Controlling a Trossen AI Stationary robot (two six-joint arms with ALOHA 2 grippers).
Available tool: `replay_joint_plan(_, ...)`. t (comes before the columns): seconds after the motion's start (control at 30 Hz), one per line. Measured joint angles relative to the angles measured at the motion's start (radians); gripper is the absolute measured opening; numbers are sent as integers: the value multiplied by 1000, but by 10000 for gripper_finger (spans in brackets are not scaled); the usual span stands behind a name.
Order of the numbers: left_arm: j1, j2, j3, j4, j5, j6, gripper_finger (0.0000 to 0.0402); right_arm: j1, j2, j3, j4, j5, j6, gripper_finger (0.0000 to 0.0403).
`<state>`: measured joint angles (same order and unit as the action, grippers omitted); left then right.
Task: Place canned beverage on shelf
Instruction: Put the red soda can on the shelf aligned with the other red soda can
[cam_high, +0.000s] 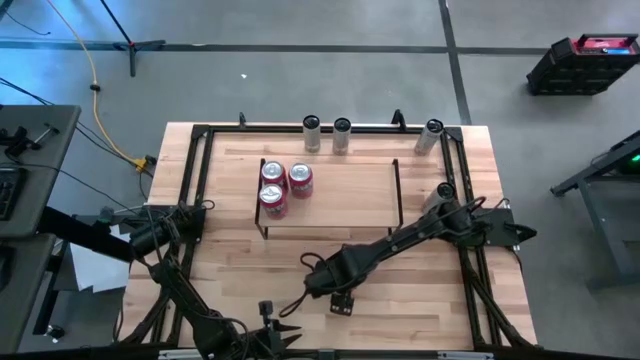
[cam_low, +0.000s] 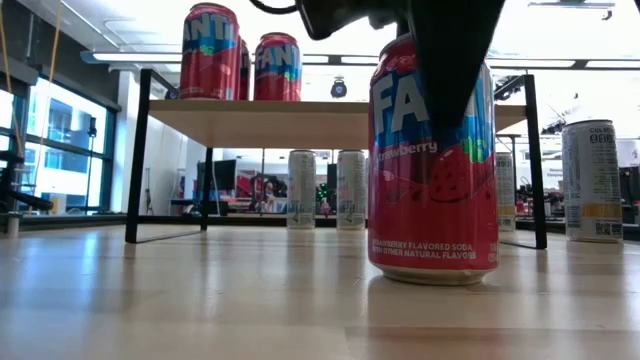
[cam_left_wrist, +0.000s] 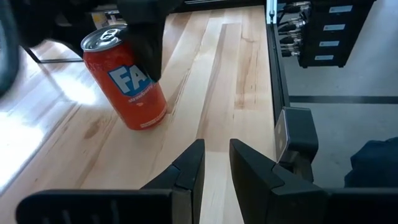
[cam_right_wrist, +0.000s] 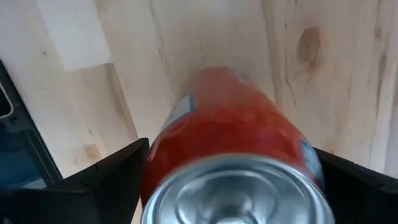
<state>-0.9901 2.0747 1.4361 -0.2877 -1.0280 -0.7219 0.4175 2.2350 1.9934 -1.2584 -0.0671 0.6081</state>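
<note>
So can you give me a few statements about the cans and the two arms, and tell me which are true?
1. Three red cans stand on the shelf. True.
2. The right gripper straddles a red can standing on the table. True.
3. That can lies on its side. False: it stands upright.
4. The left gripper holds a can. False: it is empty, near the table's front edge.
5. Silver cans stand behind the shelf. True.
</note>
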Motion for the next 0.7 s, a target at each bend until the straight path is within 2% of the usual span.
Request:
replay_joint_plan(0.1,0,0,0,-2,-1,0,67,0,6,0,1,-3,-4,347)
replay_joint_plan(0.33,1,0,0,-4,-1,0,67,0,6,0,-4,-9,-13,285)
replay_joint_plan(0.53,1,-1,0,-4,-7,9,66,-1,6,26,-36,-11,-27,285)
replay_joint_plan(0.7,1,-1,0,-4,-7,9,66,-4,6,165,-163,26,-64,285)
